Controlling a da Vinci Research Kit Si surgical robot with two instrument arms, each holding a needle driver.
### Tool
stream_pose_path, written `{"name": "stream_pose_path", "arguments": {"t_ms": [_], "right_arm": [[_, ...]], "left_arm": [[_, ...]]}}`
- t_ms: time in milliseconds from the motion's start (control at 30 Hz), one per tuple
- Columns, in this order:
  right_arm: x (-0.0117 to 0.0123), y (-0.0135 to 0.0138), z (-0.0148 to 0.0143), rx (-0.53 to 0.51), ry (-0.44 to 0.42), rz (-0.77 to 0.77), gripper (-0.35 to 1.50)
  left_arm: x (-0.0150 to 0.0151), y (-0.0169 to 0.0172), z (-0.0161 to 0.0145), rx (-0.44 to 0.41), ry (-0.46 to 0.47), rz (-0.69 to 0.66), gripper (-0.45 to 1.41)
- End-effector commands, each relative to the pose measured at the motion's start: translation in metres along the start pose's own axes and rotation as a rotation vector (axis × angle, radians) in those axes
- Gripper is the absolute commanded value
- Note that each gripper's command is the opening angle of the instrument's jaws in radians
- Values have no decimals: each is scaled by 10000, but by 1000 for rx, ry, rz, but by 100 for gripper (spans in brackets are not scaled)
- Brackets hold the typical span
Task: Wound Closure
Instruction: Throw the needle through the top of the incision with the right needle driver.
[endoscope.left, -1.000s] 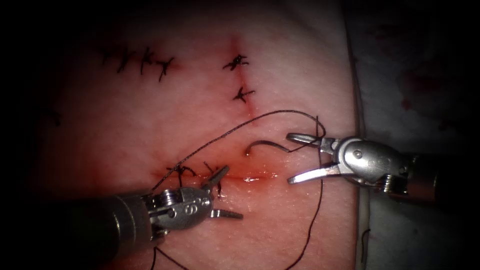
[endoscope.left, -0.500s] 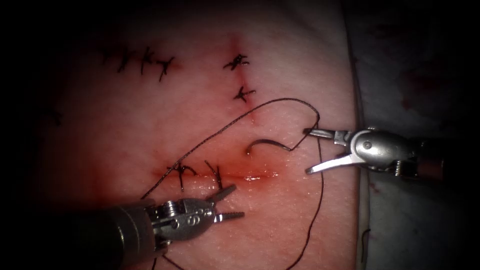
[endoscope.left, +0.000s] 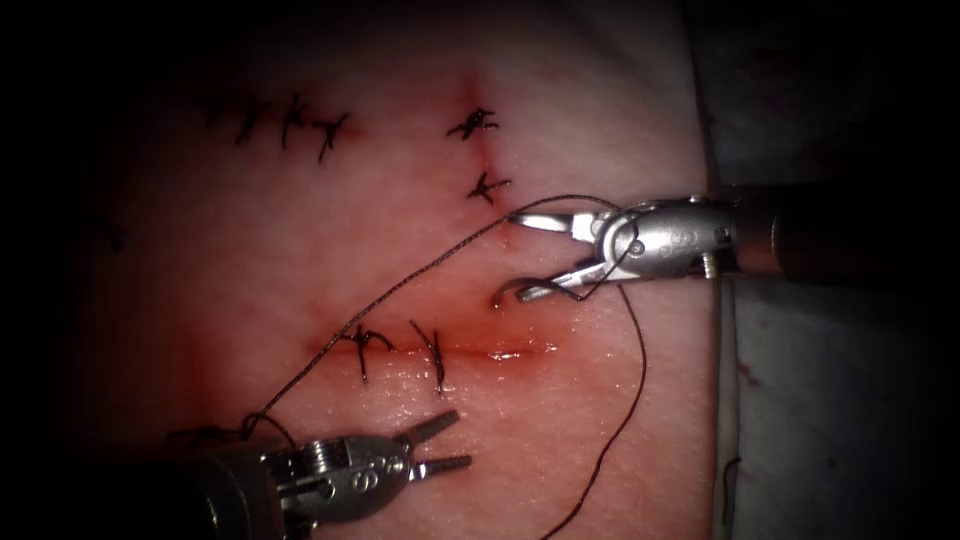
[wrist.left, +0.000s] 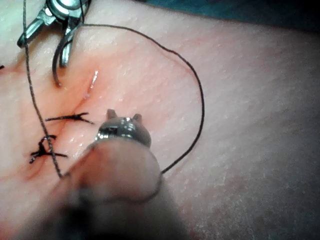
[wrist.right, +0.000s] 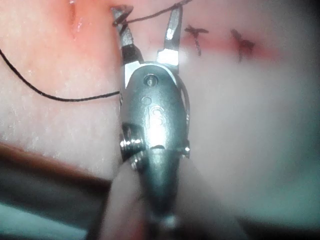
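Pink pork tissue (endoscope.left: 300, 270) carries the curved steel needle (endoscope.left: 520, 289), tip buried above the horizontal cut (endoscope.left: 490, 352). Right end effector (endoscope.left: 520, 255) gapes wide around its free end, back after retreating; left end effector (endoscope.left: 445, 443) hangs narrowly open, empty. Closing on the needle seems next.

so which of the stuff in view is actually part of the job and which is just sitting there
In the job:
- needle, tip in the tissue above the cut
- thread
- right end effector, open around the needle
- left end effector, open, holding nothing

Just there:
- finished stitches
- red fluid
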Motion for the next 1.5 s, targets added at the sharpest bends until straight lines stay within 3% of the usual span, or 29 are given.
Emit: {"name": "stream_pose_path", "arguments": {"t_ms": [33,267,533,567,600,633,667,867,1033,1167,1233,1433,1467,1500], "right_arm": [[-6,4,12,8,4,-6,136],[-2,0,16,34,7,-7,136],[14,-6,22,44,11,6,118],[12,-5,23,46,11,4,89],[12,-4,24,60,12,6,41],[13,-4,24,74,12,7,-25],[14,-4,24,95,12,9,-35],[9,-8,31,132,-31,77,-35],[9,-14,31,86,-94,146,-35],[21,-20,28,-25,-266,166,-35],[35,-31,30,-63,-435,98,-35],[56,-59,40,-197,-623,88,-35],[59,-65,47,-243,-703,88,-35],[61,-67,49,-250,-724,91,-35]], "left_arm": [[0,1,8,-1,1,1,-1],[-2,1,6,-3,1,3,-3],[-2,1,7,-3,1,3,-5],[-2,1,7,-3,1,3,-5],[-2,1,7,-2,1,3,-5],[-2,1,7,-2,1,3,-5],[-2,1,7,-2,1,3,-5],[-3,3,9,-12,-8,7,-8],[-3,3,10,-14,-6,7,-10],[-4,4,11,-18,-9,8,-10],[-3,5,13,-21,-9,8,-10],[-2,7,15,-23,-11,7,-10],[-2,7,15,-23,-11,7,-10],[-2,7,15,-23,-11,7,-10]]}}
